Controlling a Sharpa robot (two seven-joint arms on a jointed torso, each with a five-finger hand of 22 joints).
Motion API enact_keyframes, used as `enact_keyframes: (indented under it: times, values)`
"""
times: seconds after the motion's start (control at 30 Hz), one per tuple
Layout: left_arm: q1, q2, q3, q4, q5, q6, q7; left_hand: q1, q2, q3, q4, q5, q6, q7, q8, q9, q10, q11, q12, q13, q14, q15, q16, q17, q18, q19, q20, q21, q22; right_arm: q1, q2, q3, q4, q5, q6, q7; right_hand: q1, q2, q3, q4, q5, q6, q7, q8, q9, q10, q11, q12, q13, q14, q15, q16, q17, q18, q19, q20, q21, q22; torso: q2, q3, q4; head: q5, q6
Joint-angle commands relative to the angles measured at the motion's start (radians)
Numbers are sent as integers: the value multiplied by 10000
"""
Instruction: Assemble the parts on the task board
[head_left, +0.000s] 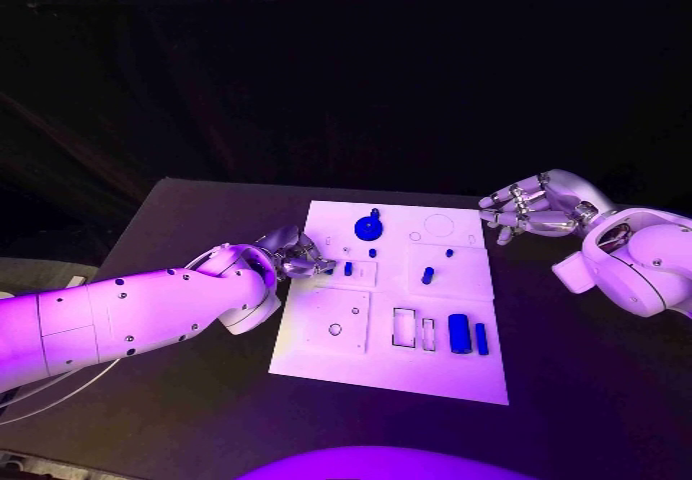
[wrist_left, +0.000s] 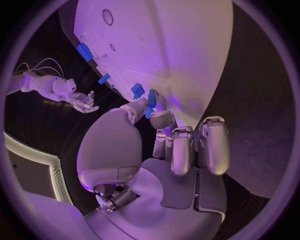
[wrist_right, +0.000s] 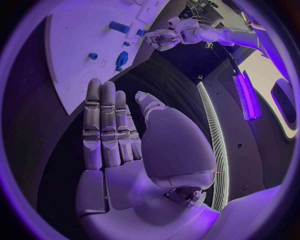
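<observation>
Start at your 9 o'clock in the head view: the left hand (head_left: 296, 253) sits at the left edge of the task board (head_left: 332, 355), fingers curled down toward the board's surface. In the left wrist view the left hand's fingertips (wrist_left: 152, 102) are closed around a small blue part (wrist_left: 151, 97), pinched just at the board's edge, with a second small blue piece (wrist_left: 137, 90) right beside it.

Move to the middle. The white board lies flat on the black table (head_left: 188, 215). Toward its 12 o'clock end you see a round blue disc part (head_left: 368, 228) with a small peg just above it. Near the centre stands a small blue peg (head_left: 427, 275), with a tiny blue piece (head_left: 449, 254) toward 1 o'clock from it. Close to the left hand, a short blue part (head_left: 348, 268) stands by the board's left side. Toward 5 o'clock on the board, a larger blue block (head_left: 459, 333) lies beside a thin blue bar (head_left: 480, 338), next to two rectangular slots (head_left: 404, 328).

At your 3 o'clock, the right hand (head_left: 531, 212) hangs above the table just off the board's far right corner, well apart from the parts. The right wrist view shows its fingers (wrist_right: 103, 125) straight and together, palm bare, holding nothing.
</observation>
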Motion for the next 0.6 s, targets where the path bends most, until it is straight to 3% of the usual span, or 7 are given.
enact_keyframes:
  times: [0.03,0.3,0.6]
  values:
    - [-17,28,-9,11,53,226,87,-104,-9,-18,67,21,64,-2,44,-10,17,-26,42,13,1016,-66,51,2528,-109,296,-91,19,908,-4,-3,4,9,-56,-44,63,-111,16,-12,46,53,-52,-4,48,12,-100,3,49,13,-79,18,-38,12,-27,-3,52,-65,-15,0,1,6,-7,2]
    - [-17,36,-9,0,56,232,45,-226,-44,-99,162,20,63,12,47,-13,14,-14,21,-6,1016,-59,51,2527,-109,296,-91,17,907,-4,-5,4,9,-56,-50,63,-111,16,-12,46,53,-52,-4,48,12,-100,3,49,13,-79,18,-38,12,-27,-3,52,-65,-15,-5,-7,-2,-17,7]
    - [-17,39,-9,-16,57,159,-25,-794,-85,-954,735,18,96,46,82,-14,27,20,36,15,1017,-26,51,2528,-109,297,-66,12,911,-4,-2,4,8,-56,-53,68,-111,16,-12,46,53,-52,-4,48,12,-100,3,49,13,-79,18,-38,12,-27,-3,52,-65,-15,-5,-6,3,-25,21]
